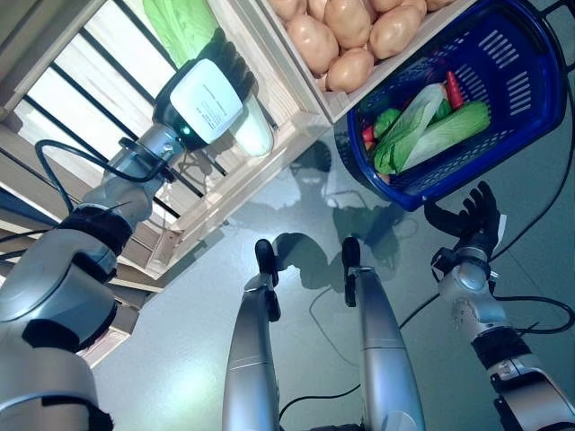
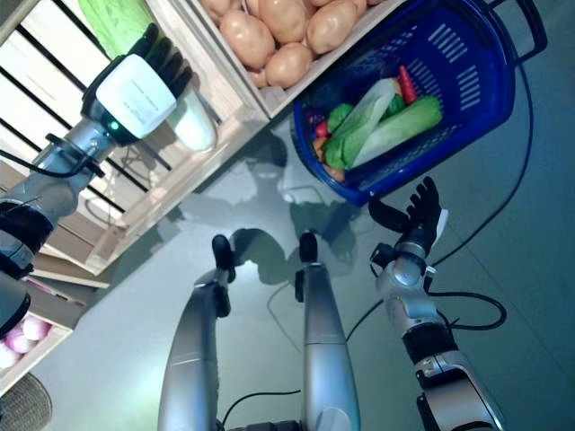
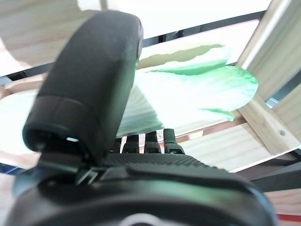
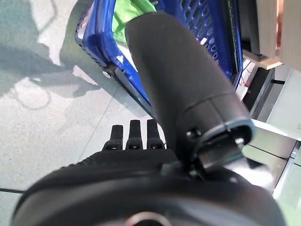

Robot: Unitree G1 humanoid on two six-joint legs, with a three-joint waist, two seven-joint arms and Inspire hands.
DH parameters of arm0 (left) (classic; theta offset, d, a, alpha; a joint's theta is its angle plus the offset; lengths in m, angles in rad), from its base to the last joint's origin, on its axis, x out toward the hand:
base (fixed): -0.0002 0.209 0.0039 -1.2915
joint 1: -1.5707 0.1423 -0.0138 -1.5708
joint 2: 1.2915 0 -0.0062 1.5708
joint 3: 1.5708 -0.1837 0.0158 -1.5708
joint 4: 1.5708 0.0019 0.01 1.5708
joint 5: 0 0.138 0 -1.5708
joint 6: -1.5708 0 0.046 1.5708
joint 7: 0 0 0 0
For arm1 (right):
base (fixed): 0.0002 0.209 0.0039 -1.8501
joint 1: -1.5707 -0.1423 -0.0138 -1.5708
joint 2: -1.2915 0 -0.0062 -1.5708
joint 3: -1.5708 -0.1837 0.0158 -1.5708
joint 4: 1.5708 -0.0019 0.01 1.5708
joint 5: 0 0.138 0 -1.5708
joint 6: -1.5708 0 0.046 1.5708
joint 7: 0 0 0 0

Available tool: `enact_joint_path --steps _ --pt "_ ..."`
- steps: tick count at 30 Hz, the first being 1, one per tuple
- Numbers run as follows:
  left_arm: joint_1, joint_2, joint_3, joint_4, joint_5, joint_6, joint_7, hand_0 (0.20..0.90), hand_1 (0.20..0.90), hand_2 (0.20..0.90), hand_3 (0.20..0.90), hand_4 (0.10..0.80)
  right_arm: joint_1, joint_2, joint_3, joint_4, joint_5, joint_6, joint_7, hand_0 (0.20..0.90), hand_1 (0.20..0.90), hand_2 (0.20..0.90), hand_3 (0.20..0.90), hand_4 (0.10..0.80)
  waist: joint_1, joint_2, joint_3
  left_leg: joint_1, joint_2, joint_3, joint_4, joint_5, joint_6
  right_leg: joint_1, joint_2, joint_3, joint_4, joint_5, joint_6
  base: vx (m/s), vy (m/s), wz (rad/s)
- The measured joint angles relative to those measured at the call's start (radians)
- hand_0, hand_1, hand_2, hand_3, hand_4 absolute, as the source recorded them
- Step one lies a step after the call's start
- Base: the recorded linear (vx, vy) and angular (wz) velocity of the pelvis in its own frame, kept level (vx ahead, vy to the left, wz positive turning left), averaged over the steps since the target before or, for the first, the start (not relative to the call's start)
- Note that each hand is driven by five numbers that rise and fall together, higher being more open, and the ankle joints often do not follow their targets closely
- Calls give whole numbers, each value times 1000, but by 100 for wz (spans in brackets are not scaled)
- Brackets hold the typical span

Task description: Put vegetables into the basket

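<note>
Fingers of left hand [image 1: 208, 99] open at cabbage [image 1: 254, 130] on shelf [image 1: 296, 126].

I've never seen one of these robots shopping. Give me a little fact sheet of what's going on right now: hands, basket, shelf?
left hand: at the wooden shelf, fingers open at a pale green cabbage
right hand: open, empty, just beside the basket
blue basket: on the floor, already holding leafy greens and something red
shelf crate above: potatoes

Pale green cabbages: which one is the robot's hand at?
The cabbage on the wooden rack, close by the left hand. The other two lie in the blue plastic basket, untouched.
</note>
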Motion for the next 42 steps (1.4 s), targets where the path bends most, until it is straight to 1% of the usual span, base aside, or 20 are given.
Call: enact_joint_path --steps 1,2,3,12,28,33,36,38,42 --pt "0 -3 5 -2 -1 7 0 900 900 900 900 800 0 -1 0 -7 0 0 0 900 900 900 900 800 -1 0 0 -8 0 0 7 -2 0 -7 0 1 5 0 0 0 0 0" --pt "-1 -4 5 -5 -3 8 -1 533 533 533 533 555 0 -1 0 -8 0 1 0 900 900 900 900 800 0 0 0 -9 1 0 8 -3 1 -8 1 0 5 0 0 0 0 0" --pt "0 -6 5 -8 -6 8 -3 300 300 300 300 400 0 -1 0 -8 0 2 0 900 900 900 900 800 0 -1 0 -10 1 0 9 -3 1 -8 2 1 5 1 1 0 0 0" --pt "-2 -7 6 -10 -21 28 -3 300 300 300 300 400 1 -8 -2 -19 0 10 0 900 900 900 900 800 0 -1 0 -11 3 5 10 -6 3 -12 8 12 3 4 5 -1 4 0" --pt "-1 -6 15 -17 -21 29 5 300 300 300 300 400 4 -9 -3 -24 0 10 0 900 900 900 900 800 0 -2 0 -12 4 8 11 -4 1 -14 9 16 3 6 7 -10 -15 0" --pt "8 0 25 -27 -30 21 71 300 300 300 300 400 23 -9 -3 -60 0 10 0 900 900 900 900 800 1 -6 0 -2 4 5 6 -3 1 -1 9 13 -3 7 7 -8 -38 1" --pt "20 38 25 -94 -30 12 84 300 300 300 300 400 31 -9 -3 -61 0 10 0 900 900 900 900 800 2 -11 0 25 4 5 -4 -3 0 27 9 11 -14 8 8 -22 -37 -1" --pt "37 56 41 -137 -32 12 92 300 300 300 300 400 43 -6 -2 -67 -1 10 0 900 900 900 900 800 8 -18 0 58 2 6 -27 3 -2 55 7 9 -26 9 7 0 0 0" --pt "81 99 47 -211 -43 10 135 300 300 300 300 400 76 -3 0 -75 -3 10 7 900 900 900 900 800 18 -26 0 160 3 1 -101 25 -10 147 7 -6 -68 14 -1 -6 -18 1"
